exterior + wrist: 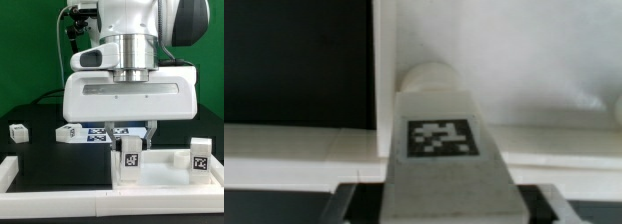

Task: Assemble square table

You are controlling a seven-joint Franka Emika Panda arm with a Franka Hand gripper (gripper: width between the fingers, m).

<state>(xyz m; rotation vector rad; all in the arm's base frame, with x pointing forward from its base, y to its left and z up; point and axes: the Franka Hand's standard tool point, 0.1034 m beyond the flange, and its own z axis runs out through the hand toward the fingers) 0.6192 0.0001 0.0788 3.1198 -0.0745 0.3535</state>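
Note:
The white square slab [70, 172] lies at the front of the table. A white leg [131, 157] with a tag stands upright on it, near its front left corner. My gripper [133, 139] is right above this leg, shut on its top, one finger on each side. In the wrist view the same leg [441, 135] runs away from my gripper [441, 205] to a rounded end on the slab [509, 50]. A second leg [200, 155] stands on the slab at the exterior view's right. Two loose legs lie on the black table: one [17, 131] at far left, one [70, 133] nearer the middle.
The marker board [100, 138] lies flat behind the slab, partly hidden by my gripper. A white border bar [7, 172] runs along the exterior view's left edge. A green wall stands behind the arm.

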